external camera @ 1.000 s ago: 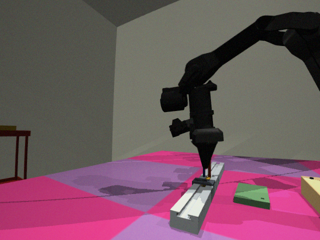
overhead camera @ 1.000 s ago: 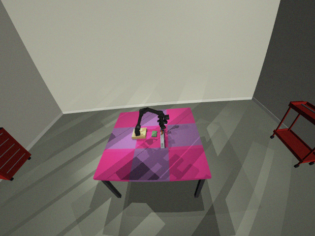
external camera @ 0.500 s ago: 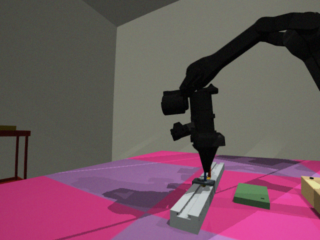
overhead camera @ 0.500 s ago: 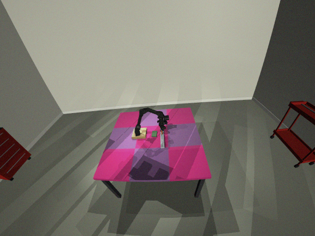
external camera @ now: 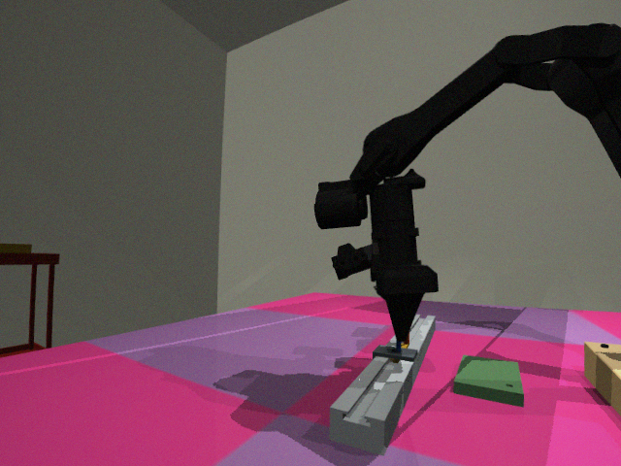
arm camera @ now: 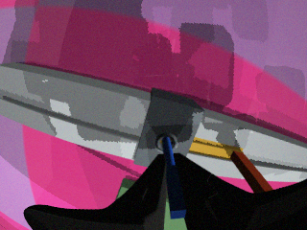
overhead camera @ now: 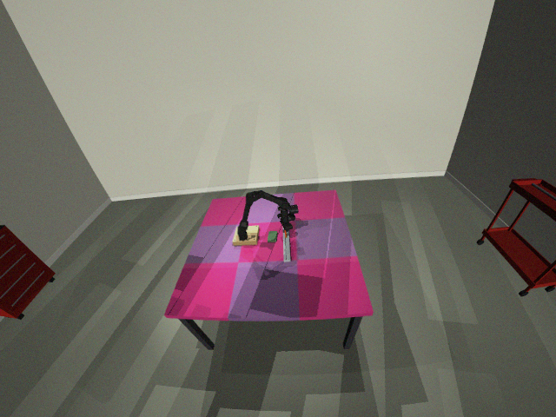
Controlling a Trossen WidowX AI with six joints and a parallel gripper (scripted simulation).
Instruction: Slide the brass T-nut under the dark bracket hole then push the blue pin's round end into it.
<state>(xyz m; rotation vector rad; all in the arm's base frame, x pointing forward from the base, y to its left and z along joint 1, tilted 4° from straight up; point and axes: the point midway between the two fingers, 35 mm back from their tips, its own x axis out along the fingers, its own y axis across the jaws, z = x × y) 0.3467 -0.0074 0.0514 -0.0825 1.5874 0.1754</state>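
Note:
The aluminum rail (overhead camera: 287,252) (external camera: 343,407) (arm camera: 29,79) lies on the table. The dark bracket (external camera: 381,351) (arm camera: 168,111) spans it. The brass T-nut (arm camera: 211,148) lies in the slot, partly under the bracket, and its orange handle (arm camera: 251,172) sticks up beside the bracket. My gripper (overhead camera: 288,229) (external camera: 400,343) (arm camera: 168,160) is shut on the blue pin (external camera: 398,346) (arm camera: 175,179) just above the bracket. The pin's lower end is at the bracket hole and appears to be in its mouth. How deep it reaches is hidden. The green tray (overhead camera: 272,236) (external camera: 489,375) shows no pin.
A pale wooden block (overhead camera: 252,240) (external camera: 598,368) with a small hole is beyond the tray, by the arm's base. The tray is between that block and the rail. The handle stands close beside the fingers. A red cart (overhead camera: 513,255) and a red cabinet (overhead camera: 20,274) stand away from the table.

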